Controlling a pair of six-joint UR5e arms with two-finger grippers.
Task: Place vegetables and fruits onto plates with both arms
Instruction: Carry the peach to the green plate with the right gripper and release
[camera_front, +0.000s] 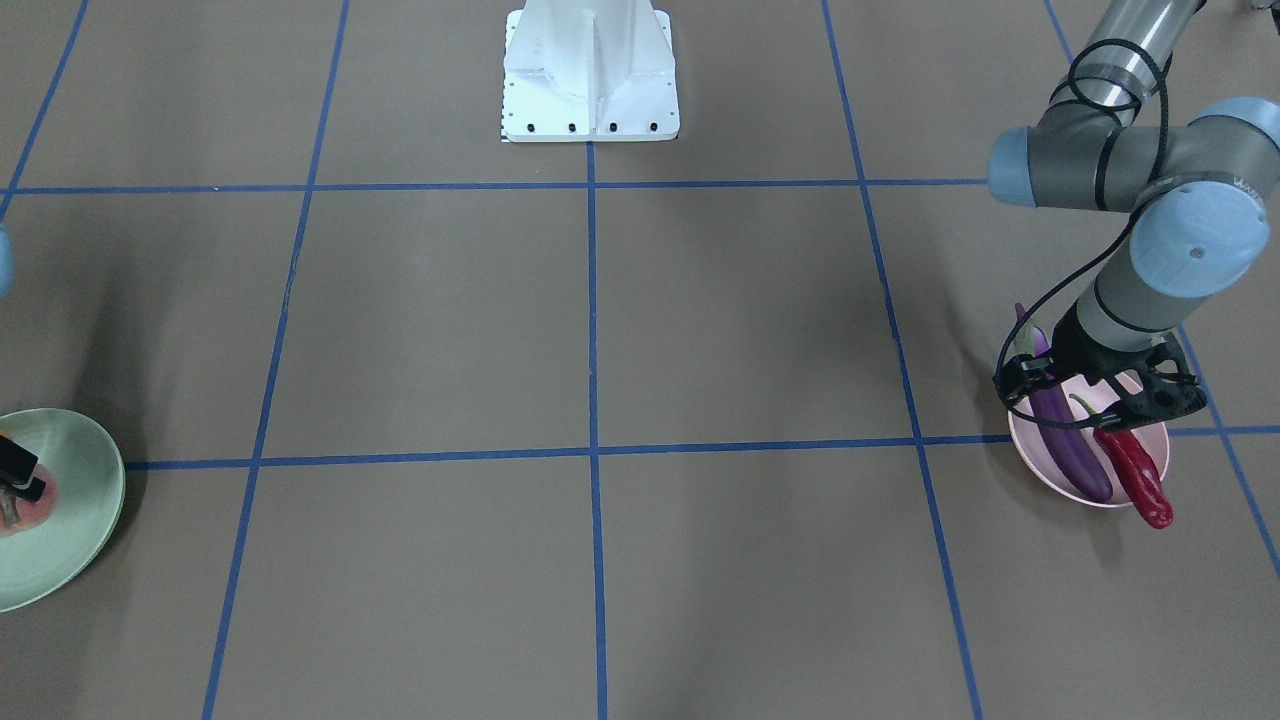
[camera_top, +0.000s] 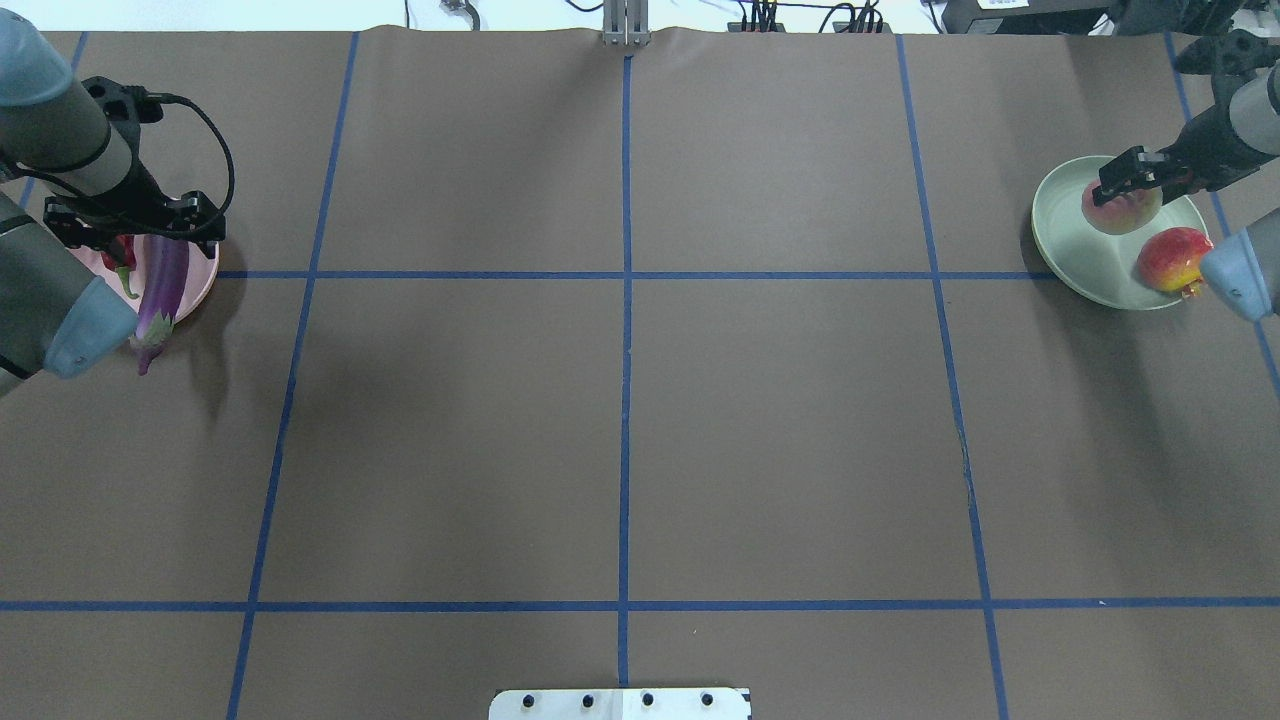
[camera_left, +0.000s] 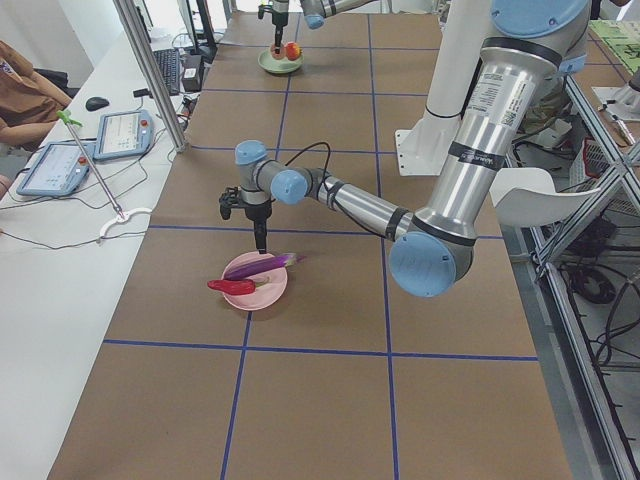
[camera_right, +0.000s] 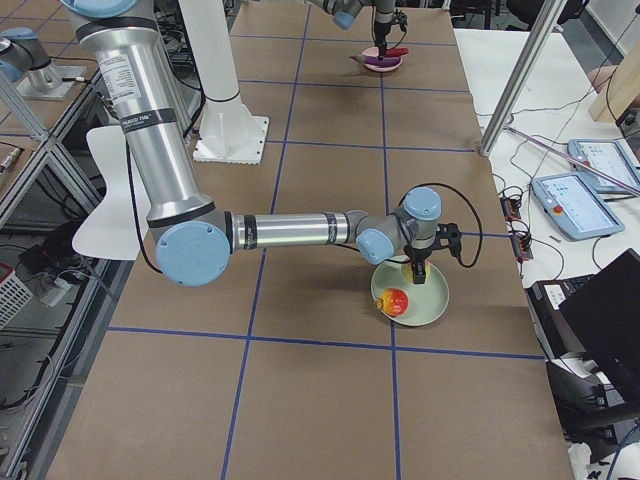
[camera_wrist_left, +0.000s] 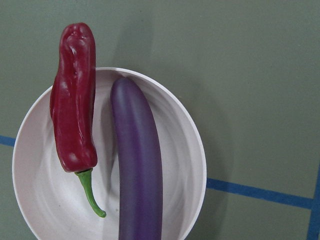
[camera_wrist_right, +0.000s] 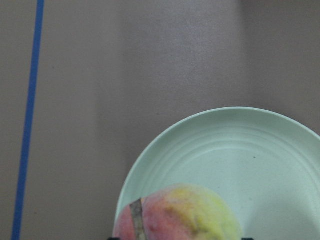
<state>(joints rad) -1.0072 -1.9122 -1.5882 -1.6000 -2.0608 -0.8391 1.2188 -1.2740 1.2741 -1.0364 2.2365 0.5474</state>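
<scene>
The purple eggplant (camera_front: 1070, 440) and the red chili pepper (camera_front: 1140, 475) lie side by side on the pale pink plate (camera_front: 1030, 458). The chili's tip and the eggplant's cap end overhang the rim. They fill the left wrist view, eggplant (camera_wrist_left: 137, 165) and chili (camera_wrist_left: 75, 120), with no fingers in it. My left gripper (camera_front: 1095, 395) hangs just above them, open and empty. The pale mint green plate (camera_top: 1085, 250) holds the orange-red fruit (camera_top: 1170, 260), with the peach-like fruit (camera_top: 1120, 212) held above it. My right gripper (camera_top: 1125, 190) is shut on the peach-like fruit (camera_wrist_right: 185, 215), which is still being lowered over the plate.
The white fixed base (camera_front: 590, 80) stands at the robot's side, mid-table. Blue tape lines (camera_top: 625, 275) divide the brown table. The pink plate is at the far left and the green plate at the far right in the overhead view.
</scene>
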